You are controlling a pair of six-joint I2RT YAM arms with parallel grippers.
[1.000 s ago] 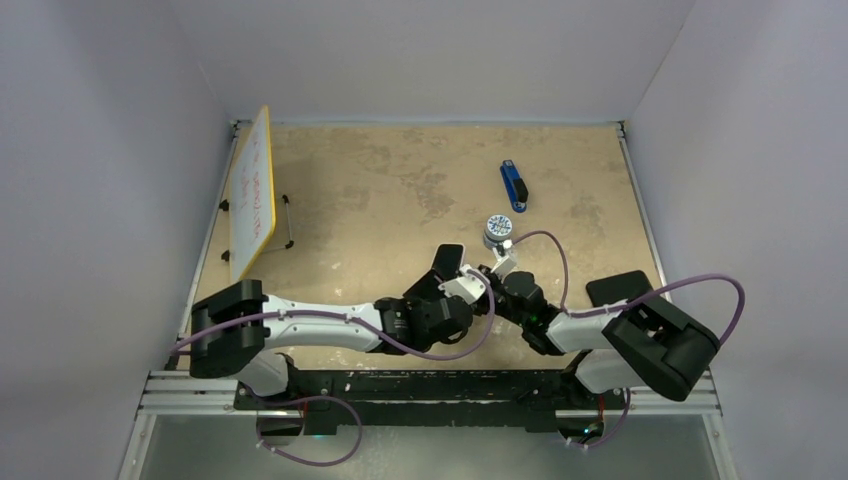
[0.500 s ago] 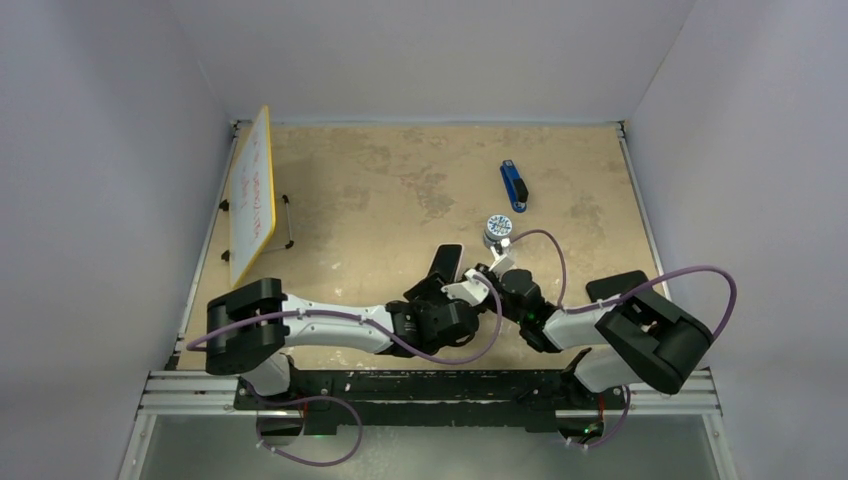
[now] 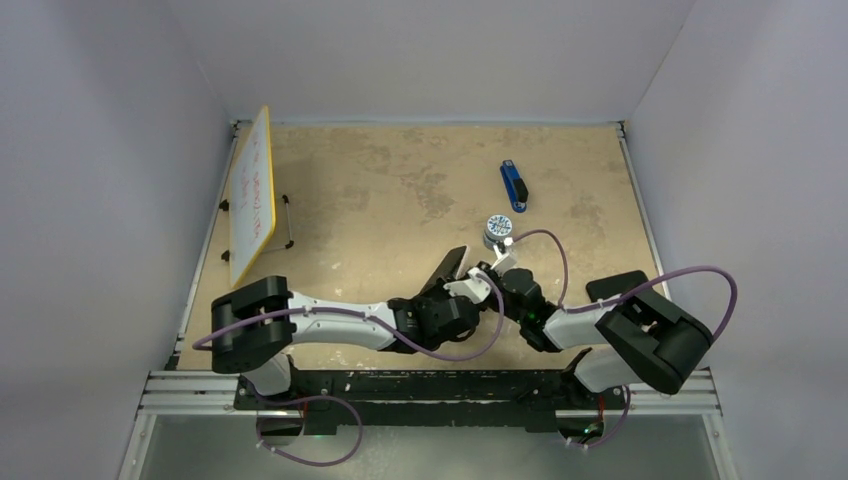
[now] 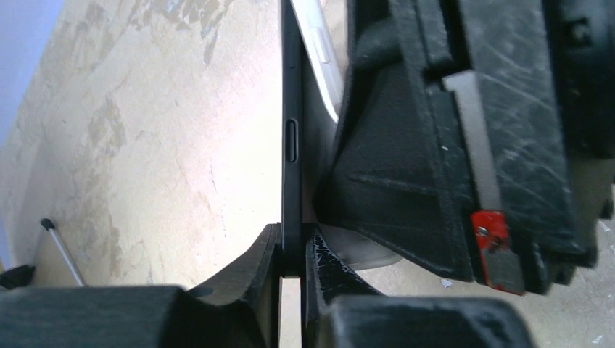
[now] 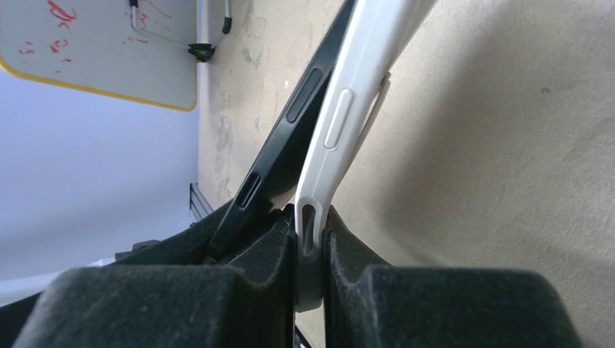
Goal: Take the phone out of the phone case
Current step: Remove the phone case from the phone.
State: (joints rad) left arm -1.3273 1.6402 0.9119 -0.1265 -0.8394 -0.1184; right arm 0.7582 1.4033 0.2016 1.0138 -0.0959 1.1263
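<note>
Gripping a black phone (image 4: 292,145) by its thin edge, the left tool (image 4: 291,250) has both pads clenched on it, seen close up from the left wrist. Just right of the phone in that view is the white phone case (image 4: 320,61), curving away from it. The dark body of the other arm fills the right side.

The right wrist view shows what that one hides. The right tool (image 5: 310,246) is clenched on the end rim of the white case, its pads pressing either side of a slot in the rim. Here phone and case part like a narrow V, spread apart near the pads and coming together farther up, so the phone is partly out of the case. Side buttons show on both.

The overhead view gives the setting that neither wrist camera does. Both arms reach inward and meet near the middle of the sandy-brown table (image 3: 380,180), towards its near edge, with the phone tilted up. Well apart from them, a yellow-rimmed whiteboard (image 3: 252,195) stands at the left edge and a blue object (image 3: 513,186) lies towards the far right. A small round object (image 3: 497,229) sits just beyond the tools.
</note>
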